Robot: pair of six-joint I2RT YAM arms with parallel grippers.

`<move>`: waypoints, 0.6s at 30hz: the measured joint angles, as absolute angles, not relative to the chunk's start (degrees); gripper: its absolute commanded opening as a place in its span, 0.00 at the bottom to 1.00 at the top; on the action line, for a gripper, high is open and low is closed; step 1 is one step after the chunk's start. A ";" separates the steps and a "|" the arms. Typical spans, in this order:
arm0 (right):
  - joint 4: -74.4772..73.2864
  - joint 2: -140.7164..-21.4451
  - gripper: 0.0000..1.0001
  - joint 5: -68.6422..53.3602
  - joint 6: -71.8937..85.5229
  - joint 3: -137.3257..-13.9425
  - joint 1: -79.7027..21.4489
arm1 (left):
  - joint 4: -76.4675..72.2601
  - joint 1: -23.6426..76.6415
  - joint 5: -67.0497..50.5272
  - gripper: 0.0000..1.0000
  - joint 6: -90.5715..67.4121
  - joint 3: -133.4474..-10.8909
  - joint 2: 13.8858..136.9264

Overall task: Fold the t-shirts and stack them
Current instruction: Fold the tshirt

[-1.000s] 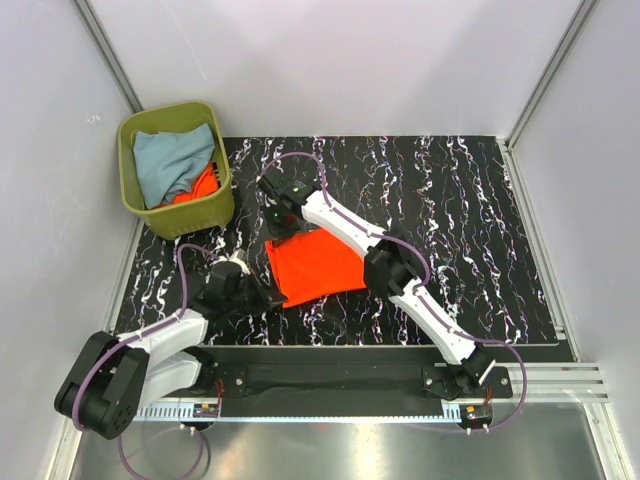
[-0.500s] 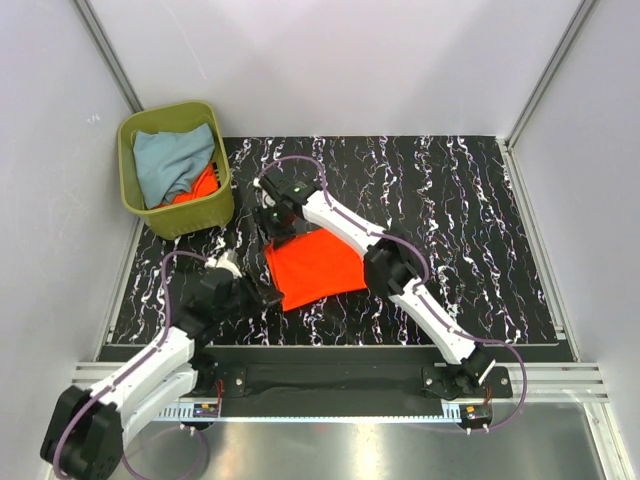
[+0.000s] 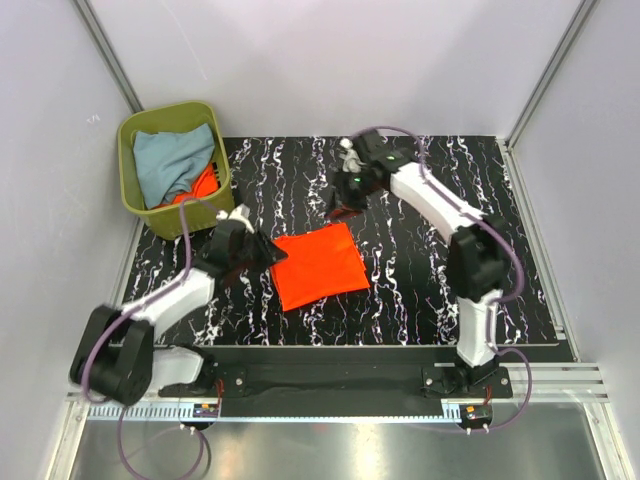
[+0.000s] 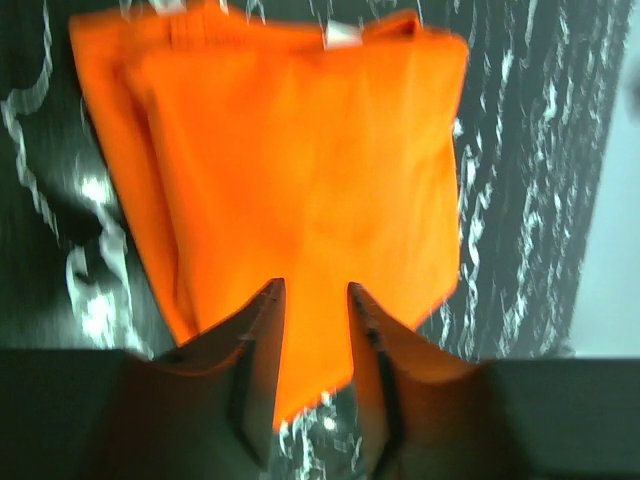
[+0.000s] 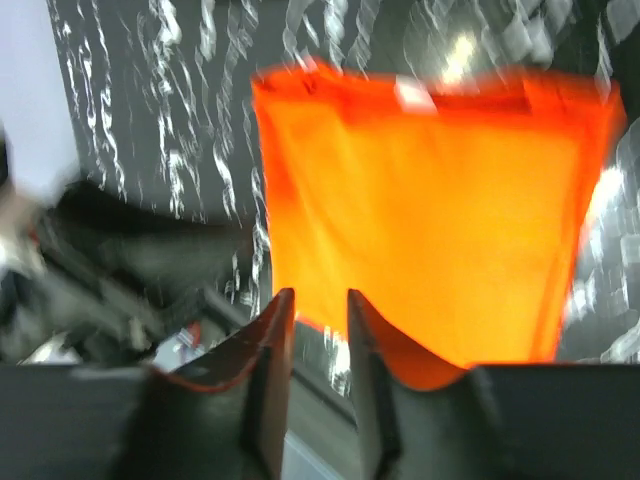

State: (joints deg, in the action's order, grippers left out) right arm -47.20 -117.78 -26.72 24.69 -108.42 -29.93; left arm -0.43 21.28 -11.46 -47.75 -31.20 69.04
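Note:
A folded bright orange t-shirt [image 3: 320,265] lies flat on the black marbled table. It fills the left wrist view [image 4: 300,150] and the right wrist view [image 5: 430,210]. My left gripper [image 3: 264,250] hovers at the shirt's left edge, its jaws a little apart and empty [image 4: 315,290]. My right gripper [image 3: 345,205] hangs above the table just beyond the shirt's far edge, its jaws a little apart and empty [image 5: 318,295]. A pale grey-blue t-shirt [image 3: 170,160] and another orange t-shirt [image 3: 202,185] lie crumpled in the bin.
The olive-green bin [image 3: 195,216] stands at the table's far left corner. White walls with metal frame posts close the table in on three sides. The arm bases sit on the rail at the near edge [image 3: 330,378].
My right arm has lifted off the shirt's far left corner and swung to the right and back. My left gripper has moved away from me, up to the shirt's left edge. The shirt now lies uncovered.

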 measured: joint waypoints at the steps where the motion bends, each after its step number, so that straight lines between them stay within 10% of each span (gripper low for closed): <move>1: -45.36 -114.63 0.24 -28.01 25.50 -103.07 -28.75 | -1.39 20.56 -11.77 0.29 -46.89 -32.73 71.79; 5: -39.42 -109.49 0.04 -34.63 27.38 -88.60 -25.67 | -3.75 17.61 -12.84 0.23 -43.68 -37.52 80.05; 10: -33.93 -109.69 0.03 -40.10 28.53 -78.54 -26.04 | -3.92 13.93 -14.17 0.22 -39.24 -40.53 85.76; 18: -28.86 -109.78 0.42 -42.68 29.89 -76.38 -25.45 | -0.69 9.98 -14.94 0.18 -31.59 -41.98 92.66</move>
